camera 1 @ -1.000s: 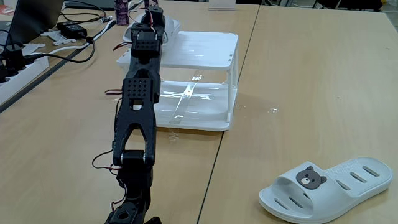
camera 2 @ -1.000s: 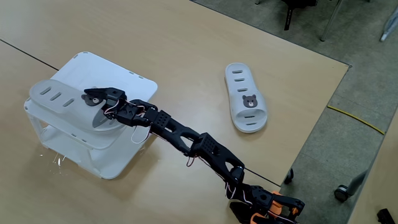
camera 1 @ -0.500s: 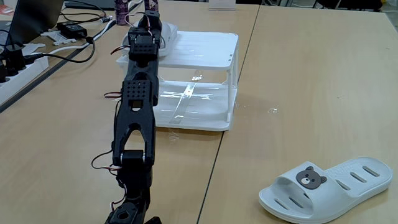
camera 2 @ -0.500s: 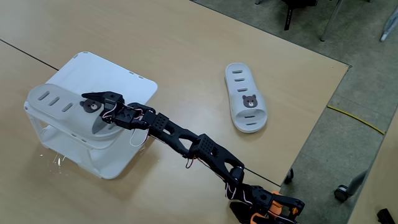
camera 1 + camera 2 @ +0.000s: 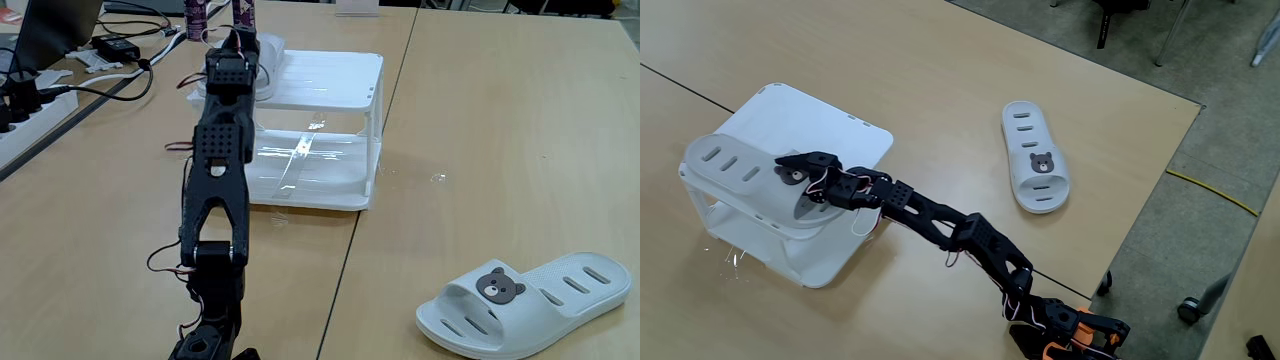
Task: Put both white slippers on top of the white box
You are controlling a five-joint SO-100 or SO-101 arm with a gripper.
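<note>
One white slipper [image 5: 728,160] lies on the flat top of the white box [image 5: 830,125], with its heel end reaching the top's left edge. My gripper [image 5: 789,168] is part open at that slipper's strap, right by the bear badge. In the low fixed view, the arm rises from the bottom edge and the gripper [image 5: 238,42] covers most of this slipper [image 5: 273,50] on the box [image 5: 330,75]. The other white slipper [image 5: 1037,158] lies flat on the wooden table, well to the right of the box, and sits at the front right in the low view [image 5: 535,300].
Cables and a black power adapter [image 5: 115,47] lie at the back left, beside a white power strip [image 5: 25,115]. A dark bottle [image 5: 196,18] stands behind the box. The table edge [image 5: 1160,180] drops to the floor on the right.
The gripper has shifted slightly left and down over the box top, taking the slipper with it toward the left edge. The other slipper has not moved.
</note>
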